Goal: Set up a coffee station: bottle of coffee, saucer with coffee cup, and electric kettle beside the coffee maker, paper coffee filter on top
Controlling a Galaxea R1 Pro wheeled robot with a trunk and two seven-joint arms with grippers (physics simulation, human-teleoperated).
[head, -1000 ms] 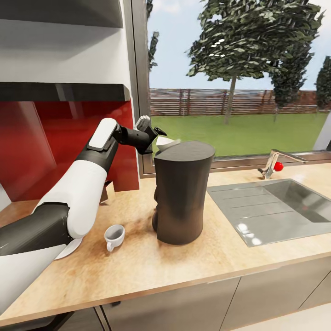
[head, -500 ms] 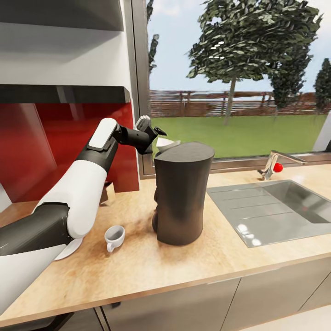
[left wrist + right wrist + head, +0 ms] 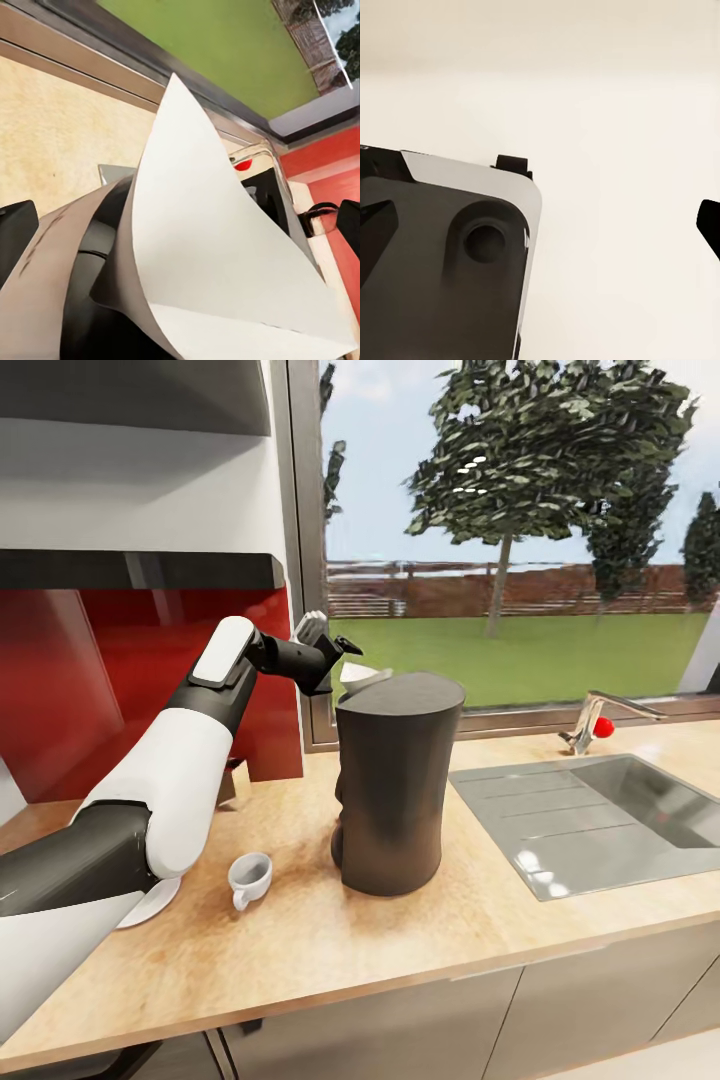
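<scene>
**Left gripper open at filter on coffee maker top**

- Left gripper (image 3: 335, 652) is up behind the top rear edge of the coffee maker (image 3: 390, 785), spread open around the paper coffee filter (image 3: 362, 675), not gripping it. In the head view just a pale sliver of the filter shows, touching or just above the machine's top rim; can't tell which.
- Left wrist view: filter (image 3: 217, 262) is a big pale curved sheet spread over the dark machine top (image 3: 97, 300). A few faint marks along one edge, not readable.
- Coffee maker stands upright mid-worktop on the kitchen countertop (image 3: 300, 950), nearer the back edge than the front, just left of the sink (image 3: 600, 820). Its dark back faces the camera; no brand or label visible.
- Coffee cup (image 3: 248, 877) sits upright on the worktop left of the coffee maker, near but apart from it. It is beside the saucer (image 3: 150, 905), not on it. The saucer is mostly hidden under the left arm, toward the worktop's left end.
- Tap (image 3: 600, 720) with a red knob at the back edge behind the sink. No writing on it.
- Black kitchen shelf (image 3: 140, 570) on the wall above the red splashback (image 3: 110, 680).
- Right gripper: right wrist view shows dark finger tips (image 3: 375, 225) at both frame edges, so spread open, nothing between them, over a dark grey block (image 3: 450, 262) on a pale surface. No text on it.
</scene>
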